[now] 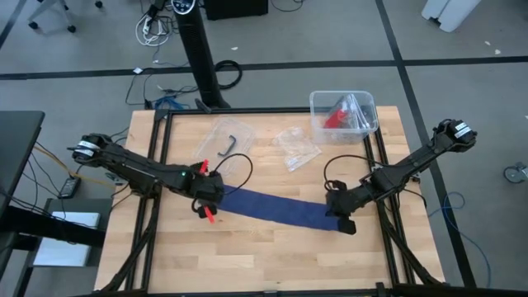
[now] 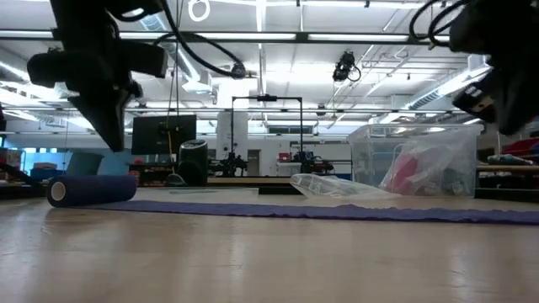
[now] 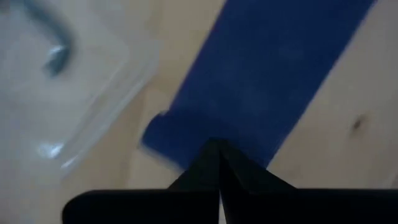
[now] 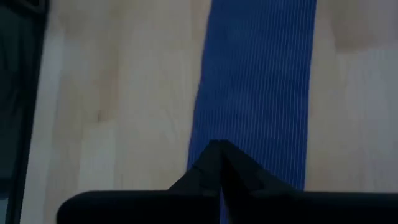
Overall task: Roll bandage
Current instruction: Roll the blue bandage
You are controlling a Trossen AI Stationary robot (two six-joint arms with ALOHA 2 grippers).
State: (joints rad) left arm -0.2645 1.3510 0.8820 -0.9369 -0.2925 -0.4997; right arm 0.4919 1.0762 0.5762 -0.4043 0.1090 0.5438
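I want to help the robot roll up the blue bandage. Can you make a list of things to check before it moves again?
1. Roll started: ok. A small roll sits at one end of the bandage, seen in the low view.
2. Rest of the strip flat on the table: ok, it lies stretched between the arms.
3. Left gripper shut and at the rolled end: ok.
4. Right gripper shut, over the far end: ok. Whether it presses the strip down: cannot tell.
5. Path clear: ok. The plastic bags and the clear box lie apart from the strip.
6. Roll straight and even: cannot tell.
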